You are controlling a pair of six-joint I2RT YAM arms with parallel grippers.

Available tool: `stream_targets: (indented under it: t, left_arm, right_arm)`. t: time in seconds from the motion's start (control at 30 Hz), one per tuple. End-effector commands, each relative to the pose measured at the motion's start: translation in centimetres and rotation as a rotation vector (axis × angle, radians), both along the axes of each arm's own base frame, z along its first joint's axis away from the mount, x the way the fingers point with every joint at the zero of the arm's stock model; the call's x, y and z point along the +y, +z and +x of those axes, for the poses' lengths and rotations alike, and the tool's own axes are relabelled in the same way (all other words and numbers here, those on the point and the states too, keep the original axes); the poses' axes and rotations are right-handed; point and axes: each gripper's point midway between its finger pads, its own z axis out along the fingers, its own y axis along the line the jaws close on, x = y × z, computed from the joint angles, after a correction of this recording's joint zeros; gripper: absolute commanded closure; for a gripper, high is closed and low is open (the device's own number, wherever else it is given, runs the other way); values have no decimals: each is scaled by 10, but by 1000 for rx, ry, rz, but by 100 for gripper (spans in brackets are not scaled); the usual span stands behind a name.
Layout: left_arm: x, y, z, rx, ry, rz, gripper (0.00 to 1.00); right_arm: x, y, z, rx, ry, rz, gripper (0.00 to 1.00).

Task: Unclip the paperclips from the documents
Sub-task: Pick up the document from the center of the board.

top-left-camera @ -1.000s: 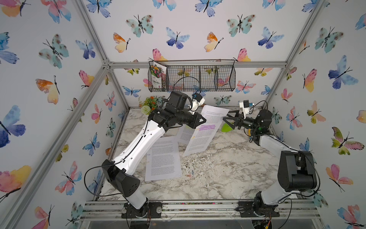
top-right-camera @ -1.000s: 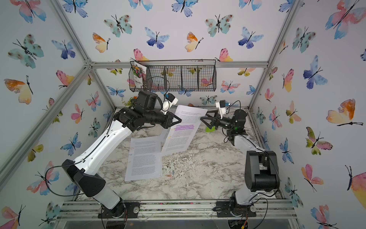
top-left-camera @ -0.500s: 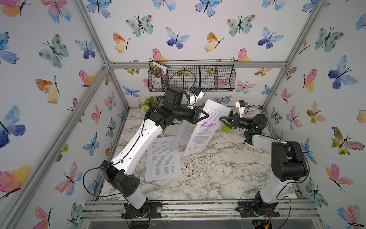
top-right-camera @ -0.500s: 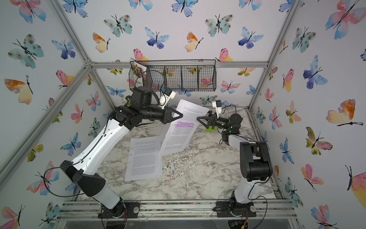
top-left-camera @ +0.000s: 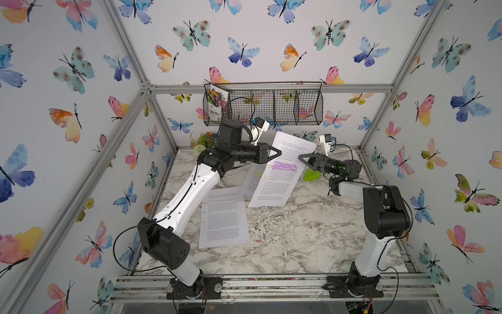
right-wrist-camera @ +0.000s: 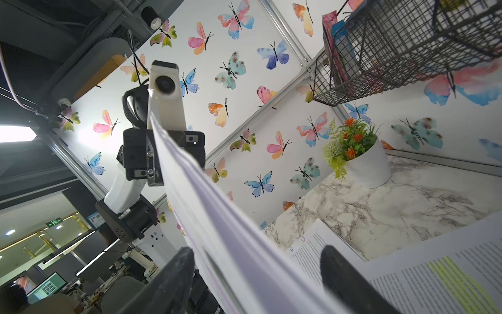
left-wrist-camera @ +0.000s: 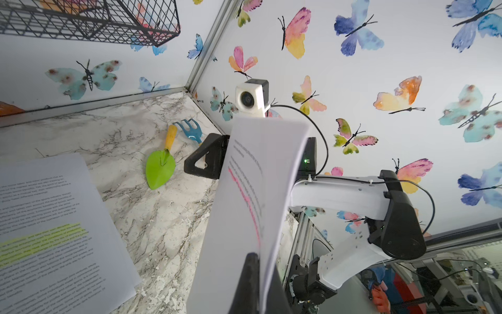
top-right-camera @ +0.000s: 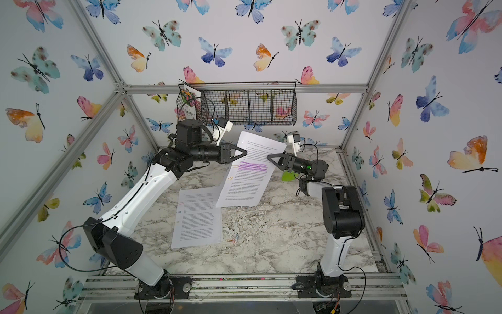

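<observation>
Two grippers frame one document. The left gripper (top-left-camera: 279, 154), just above frame centre in a top view, is pressed together on the left edge of the purple sheaf (top-left-camera: 277, 185) and holds it tilted, top edge raised, bottom edge hanging above the table (top-left-camera: 298, 231). The right gripper (top-left-camera: 300, 157) sits at the opposite edge with its jaws spread. In the right wrist view the paper runs between its fingers (right-wrist-camera: 179, 269) and neither one touches it.

The plain sheaf (top-left-camera: 224, 217) lies flat at lower left of centre with small clips (top-left-camera: 203, 208) along its left margin. The yellow sheaf (top-left-camera: 254, 176) lies partly behind the raised one. Two edge clips (top-right-camera: 235, 166) show by the purple sheaf's left edge, just below the left gripper (I cannot tell whether they bite this sheaf or the one behind). A few loose clips (top-left-camera: 258, 241) lie on the marble below centre, so some of the work seems done.

The step in hand looks like steadying the raised sheaf for unclipping. Next the right jaws would need to close on the free edge, or shift across to a clip. Each clip is far thinner than a finger, so the pinch must land squarely on the wire and pull along the page, not across it.
</observation>
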Motion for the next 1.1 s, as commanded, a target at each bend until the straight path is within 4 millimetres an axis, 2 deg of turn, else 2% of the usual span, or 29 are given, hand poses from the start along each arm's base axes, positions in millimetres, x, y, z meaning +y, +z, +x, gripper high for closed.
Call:
stream_targets:
  t: [0.0, 0.33, 0.5, 0.6, 0.67, 0.8, 0.83, 0.97, 1.07]
  left_arm:
    - [2, 26, -5, -55, -14, -93, 100]
    - [10, 39, 12, -59, 43, -187, 100]
    - [18, 46, 15, -38, 72, -283, 100]
    - [20, 45, 14, -30, 82, -314, 100]
    - [20, 42, 15, -21, 85, -313, 100]
    - [21, 33, 15, -4, 98, -298, 100]
    - [22, 29, 16, 4, 104, -288, 100]
    - [23, 16, 14, 27, 96, -262, 100]
    - [28, 3, 13, 58, 93, -233, 71]
  right_arm:
    - [-2, 42, -34, -234, 10, 58, 25]
    - [-5, 47, -47, -215, 2, 72, 35]
    - [-6, 50, -50, -214, 3, 75, 38]
    - [-6, 51, -49, -198, 1, 78, 43]
    - [-6, 52, -48, -185, 1, 77, 52]
    - [-3, 50, -41, -131, 18, 45, 93]
    - [-2, 50, -41, -126, 25, 38, 98]
    - [-1, 54, -43, -133, 37, 28, 98]
    - [-1, 56, -42, -128, 40, 20, 98]
